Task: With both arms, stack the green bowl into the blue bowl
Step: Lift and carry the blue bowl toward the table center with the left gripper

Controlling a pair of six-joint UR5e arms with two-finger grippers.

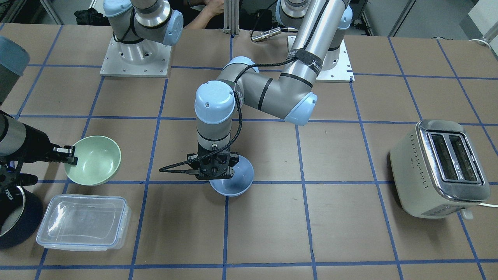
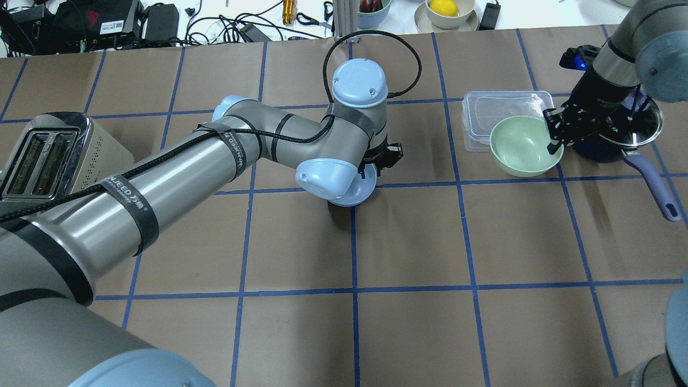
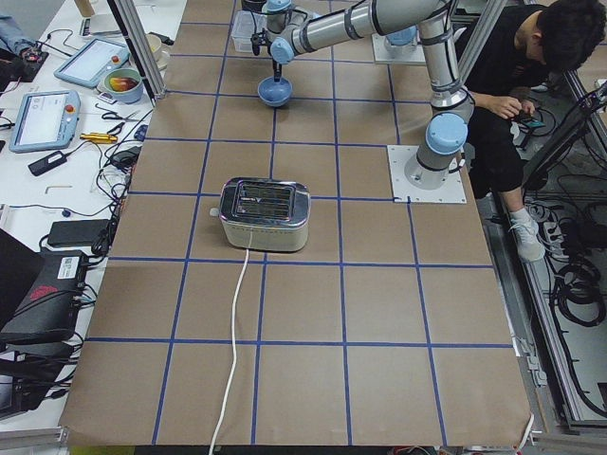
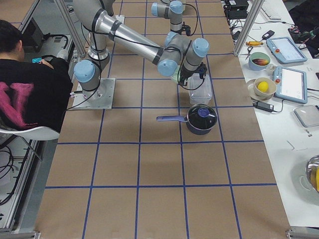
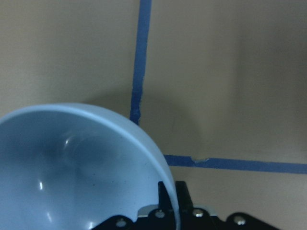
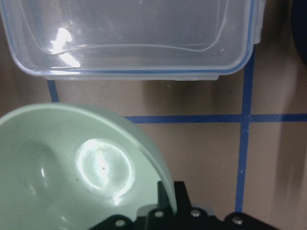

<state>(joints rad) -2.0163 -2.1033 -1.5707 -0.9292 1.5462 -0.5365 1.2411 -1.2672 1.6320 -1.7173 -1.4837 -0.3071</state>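
Right claw (image 1: pixel 70 156) on green bowl (image 1: pixel 97 161) rim

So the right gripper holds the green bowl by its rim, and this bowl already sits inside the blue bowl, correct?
No: the right gripper holds the green bowl by its rim, but the overhead view shows it well apart from the blue bowl.

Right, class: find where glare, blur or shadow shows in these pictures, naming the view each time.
Right wrist view: bright glare inside the green bowl and on the clear container. Left wrist view: the blue bowl looks soft, casting a shadow on the table beside it. Front-facing view: chrome on the toaster shines.
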